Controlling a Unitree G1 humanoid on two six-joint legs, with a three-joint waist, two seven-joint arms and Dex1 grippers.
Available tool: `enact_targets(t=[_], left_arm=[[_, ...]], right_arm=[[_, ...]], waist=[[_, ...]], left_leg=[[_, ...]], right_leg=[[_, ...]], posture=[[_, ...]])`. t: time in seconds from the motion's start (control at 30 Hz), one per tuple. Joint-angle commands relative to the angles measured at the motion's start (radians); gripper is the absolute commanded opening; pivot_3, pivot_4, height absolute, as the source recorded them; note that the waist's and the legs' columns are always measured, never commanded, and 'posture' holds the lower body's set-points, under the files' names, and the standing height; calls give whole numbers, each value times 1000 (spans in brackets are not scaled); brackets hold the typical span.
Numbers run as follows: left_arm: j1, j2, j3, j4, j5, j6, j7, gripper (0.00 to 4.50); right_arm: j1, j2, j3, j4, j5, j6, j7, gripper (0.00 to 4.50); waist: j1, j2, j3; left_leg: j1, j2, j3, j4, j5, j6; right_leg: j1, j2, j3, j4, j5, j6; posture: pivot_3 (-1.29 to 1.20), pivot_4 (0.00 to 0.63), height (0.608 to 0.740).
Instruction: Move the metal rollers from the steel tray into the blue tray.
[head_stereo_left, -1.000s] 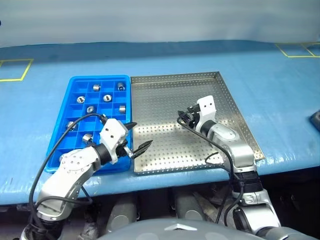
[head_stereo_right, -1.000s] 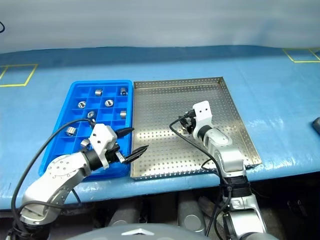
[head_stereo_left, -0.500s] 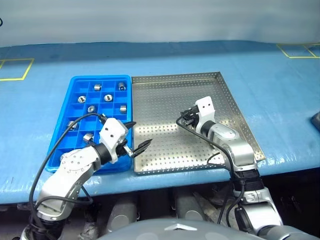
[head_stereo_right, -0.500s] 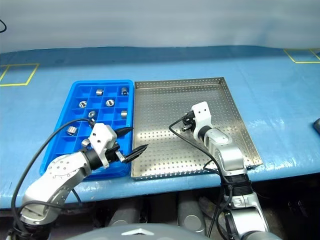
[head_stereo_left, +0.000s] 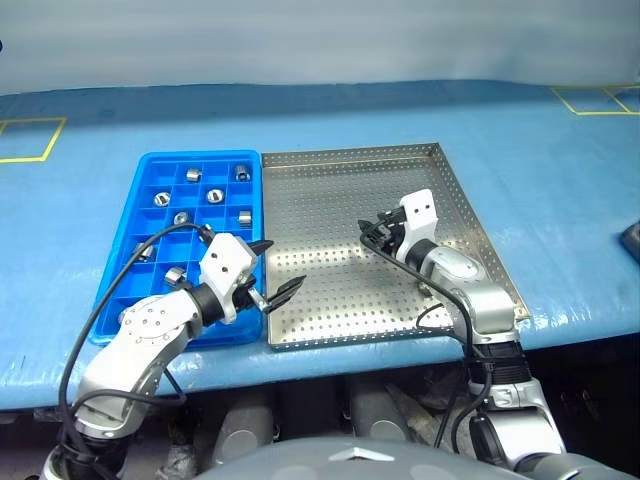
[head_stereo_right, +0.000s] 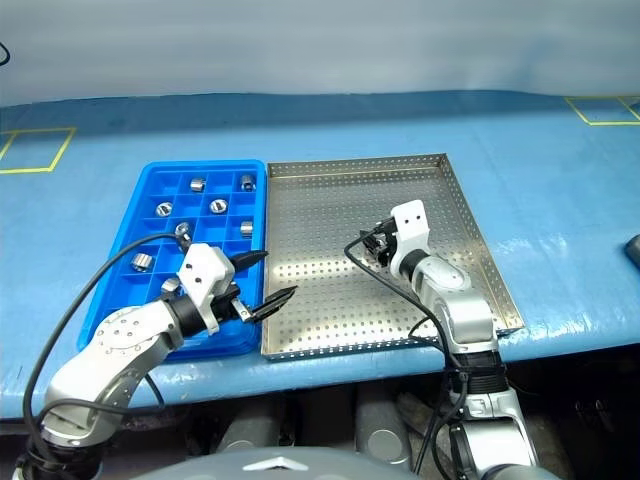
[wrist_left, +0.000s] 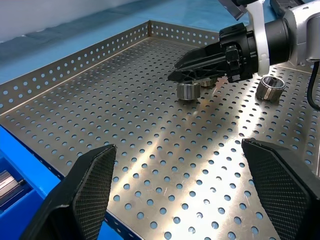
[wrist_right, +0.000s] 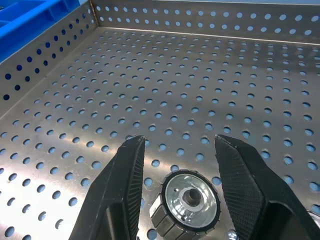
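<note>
The right pincer (wrist_right: 175, 165) straddles a roller (wrist_right: 189, 200) on the steel tray (head_stereo_left: 330, 170), fingers slightly apart, apparently not gripping; centre, then close. The left pincer (head_stereo_left: 277, 268) hangs wide open, empty.

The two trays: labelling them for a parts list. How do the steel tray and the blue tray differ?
The steel tray is silver, perforated and one open floor; the blue tray is plastic, narrower and split into square compartments. Both lie side by side, each holding metal rollers.

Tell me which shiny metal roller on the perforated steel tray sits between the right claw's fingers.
The small shiny metal roller standing on end between the right claw fingers, hollow centre up. The other roller lies apart, beside that arm.
</note>
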Motion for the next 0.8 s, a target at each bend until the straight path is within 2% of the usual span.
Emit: enact_targets(t=[0.03,0.17,0.27,0.33,0.8], left_arm=[[-6,6,1,-26,-4,-5,1,4423],[-6,9,2,-27,-2,-3,1,4423],[-6,10,3,-26,-1,-3,1,4423],[-7,11,2,-26,-1,-3,1,4423],[-3,10,1,-26,3,-6,3,4423]], right_arm=[[-16,4,-17,15,9,9,0,2327],[-19,0,-16,10,22,23,17,2327],[-17,-4,-9,0,11,16,15,2880],[-18,-1,-11,3,2,8,3,3512],[-7,9,12,80,-3,38,14,3512]], waist=[[0,0,0],[-1,0,0],[0,0,0],[0,0,0],[0,0,0]], left_leg=[[0,0,0,0,0,0],[0,0,0,0,0,0],[0,0,0,-1,0,0],[0,0,0,-1,0,0],[0,0,0,0,0,0]], right_leg=[[0,0,0,0,0,0],[0,0,0,0,0,0],[0,0,0,0,0,0],[0,0,0,0,0,0],[0,0,0,0,0,0]], posture=[[-114,150,740],[-114,150,740],[-114,150,740],[-114,150,740],[-114,150,740]])
